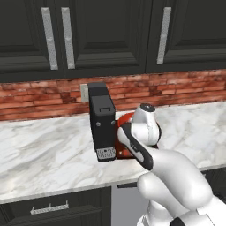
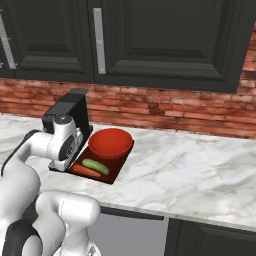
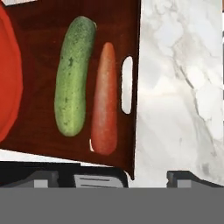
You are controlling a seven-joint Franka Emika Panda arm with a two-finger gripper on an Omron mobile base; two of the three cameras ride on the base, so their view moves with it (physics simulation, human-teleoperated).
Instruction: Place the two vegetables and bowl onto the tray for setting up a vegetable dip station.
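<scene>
The dark reddish-brown tray lies on the marble counter, its pale handle slot near one end. On the tray, the green cucumber and the orange-red carrot lie side by side, the carrot nearer the slot. The red bowl also sits on the tray, beyond the cucumber. In the right base view the bowl, cucumber and carrot rest on the tray. My gripper hovers above the tray's edge, open and holding nothing.
A tall black box-shaped appliance stands right beside the tray, against the brick wall, and shows again in the left base view. Marble counter stretches to the right. Dark cabinets hang above. My arm covers most of the tray in the left base view.
</scene>
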